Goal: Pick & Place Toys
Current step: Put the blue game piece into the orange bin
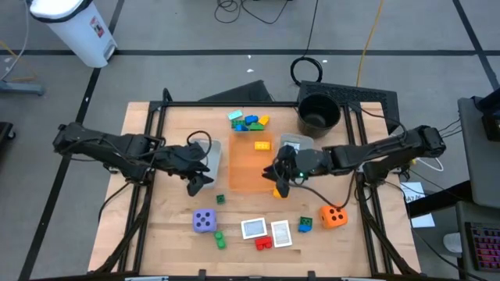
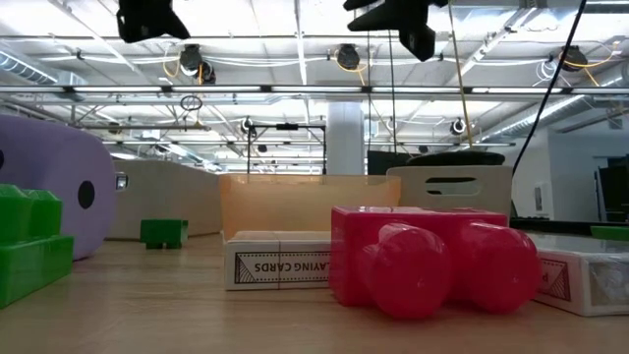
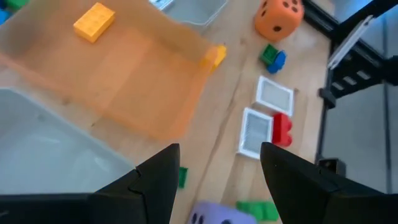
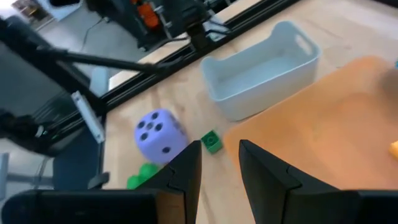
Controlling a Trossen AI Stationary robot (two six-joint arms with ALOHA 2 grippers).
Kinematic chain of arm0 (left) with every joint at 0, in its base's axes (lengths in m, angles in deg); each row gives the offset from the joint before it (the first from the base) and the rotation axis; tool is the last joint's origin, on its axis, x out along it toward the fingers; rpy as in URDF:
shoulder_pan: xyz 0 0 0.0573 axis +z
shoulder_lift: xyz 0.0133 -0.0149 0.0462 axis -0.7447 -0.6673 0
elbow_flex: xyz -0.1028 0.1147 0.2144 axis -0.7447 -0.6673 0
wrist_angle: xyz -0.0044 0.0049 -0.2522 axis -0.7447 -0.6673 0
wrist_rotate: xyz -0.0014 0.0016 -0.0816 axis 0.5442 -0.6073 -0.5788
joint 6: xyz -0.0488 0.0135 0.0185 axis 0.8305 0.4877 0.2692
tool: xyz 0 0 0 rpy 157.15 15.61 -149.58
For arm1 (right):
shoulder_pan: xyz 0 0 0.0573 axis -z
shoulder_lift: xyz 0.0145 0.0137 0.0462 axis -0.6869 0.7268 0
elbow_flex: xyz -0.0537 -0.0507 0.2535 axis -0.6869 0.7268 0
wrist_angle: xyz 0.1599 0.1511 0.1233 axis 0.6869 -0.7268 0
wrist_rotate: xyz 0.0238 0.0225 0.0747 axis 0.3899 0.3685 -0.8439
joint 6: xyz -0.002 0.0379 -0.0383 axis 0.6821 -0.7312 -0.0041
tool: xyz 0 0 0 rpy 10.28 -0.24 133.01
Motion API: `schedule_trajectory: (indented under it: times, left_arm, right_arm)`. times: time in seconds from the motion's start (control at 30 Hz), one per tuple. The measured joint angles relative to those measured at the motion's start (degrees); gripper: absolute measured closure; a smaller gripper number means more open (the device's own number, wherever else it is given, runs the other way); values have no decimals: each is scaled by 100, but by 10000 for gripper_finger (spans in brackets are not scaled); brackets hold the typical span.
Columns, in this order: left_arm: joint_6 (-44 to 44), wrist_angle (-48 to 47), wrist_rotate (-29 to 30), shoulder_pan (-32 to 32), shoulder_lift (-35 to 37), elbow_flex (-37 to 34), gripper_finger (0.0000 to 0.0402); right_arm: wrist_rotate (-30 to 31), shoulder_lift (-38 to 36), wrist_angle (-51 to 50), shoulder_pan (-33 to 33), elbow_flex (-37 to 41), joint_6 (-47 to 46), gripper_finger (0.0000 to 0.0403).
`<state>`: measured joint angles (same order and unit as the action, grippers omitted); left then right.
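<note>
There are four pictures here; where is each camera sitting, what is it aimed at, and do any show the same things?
High view: above, facing straight down on the table; both arms show.
Low view: at tabletop height, facing across past the red brick; arms overhead.
Left wrist view: on the left arm, facing the orange tray; left gripper open.
Right wrist view: on the right arm, facing the purple die; right gripper slightly parted, empty.
Shared: purple die in all four.

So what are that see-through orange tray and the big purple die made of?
The orange tray looks like thin translucent plastic: the wooden table shows through its floor, and its walls look frosted. The purple die has soft rounded corners and a matte surface, so probably foam or soft plastic; the look leaves that open.
</note>
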<state>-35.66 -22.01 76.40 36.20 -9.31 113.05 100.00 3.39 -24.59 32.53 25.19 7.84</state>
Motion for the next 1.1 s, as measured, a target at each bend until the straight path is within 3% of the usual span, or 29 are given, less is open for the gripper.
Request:
schedule_trajectory:
  times: [0.3, 0.63, 0.87, 1.0, 1.1]
  left_arm:
    - [-872, 554, -234, 650, -516, -2, 174]
    - [-3022, 658, -1872, 3026, -695, 0, 174]
    - [-3999, 1223, -2817, 4614, -1152, 2, 174]
    - [-4466, 1113, -3111, 4986, -1748, 278, 174]
    - [-4920, 608, -3105, 5017, -2330, 868, 174]
  right_arm:
    - [9, 0, 20, -187, 1, 1, 303]
    - [121, 0, 1274, 885, 2, 540, 303]
    - [-721, 2, 1687, 2155, 2, 115, 303]
    - [-1254, 4, 1725, 2701, 2, -240, 303]
    - [-1672, 154, 1875, 3036, -2, -436, 303]
